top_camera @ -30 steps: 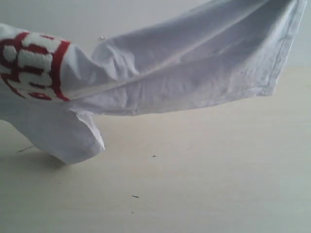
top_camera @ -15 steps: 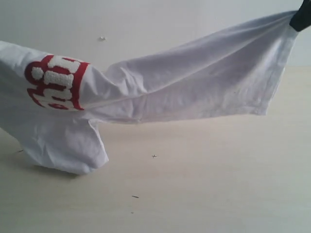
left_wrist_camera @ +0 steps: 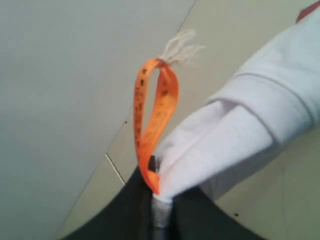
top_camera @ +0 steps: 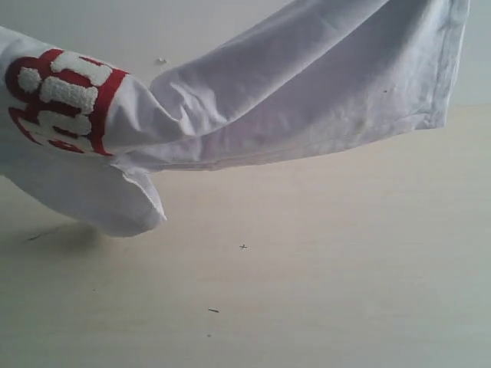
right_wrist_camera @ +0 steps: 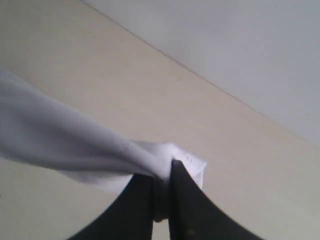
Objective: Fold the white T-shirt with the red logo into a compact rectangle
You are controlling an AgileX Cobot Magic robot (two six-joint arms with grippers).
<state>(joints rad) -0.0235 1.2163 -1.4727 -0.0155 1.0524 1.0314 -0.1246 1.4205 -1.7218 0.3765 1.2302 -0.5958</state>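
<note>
The white T-shirt (top_camera: 307,92) hangs stretched in the air across the exterior view, its lower fold (top_camera: 115,207) drooping close to the table at left. Part of the red logo (top_camera: 61,100) shows on the left end. In the left wrist view my left gripper (left_wrist_camera: 160,192) is shut on the white T-shirt (left_wrist_camera: 250,130) at the collar, beside the orange neck tag (left_wrist_camera: 155,115). The right wrist view has my right gripper (right_wrist_camera: 162,175) shut on a bunched hem corner of the white T-shirt (right_wrist_camera: 65,145). Neither gripper shows in the exterior view.
A pale wooden table (top_camera: 322,276) lies under the shirt, with a few small dark specks (top_camera: 213,310). A plain grey wall (top_camera: 192,31) stands behind it.
The right end of the shirt has risen, and the right gripper's tip has left the exterior view. The logo end shifted left and the drooping fold lifted slightly.
</note>
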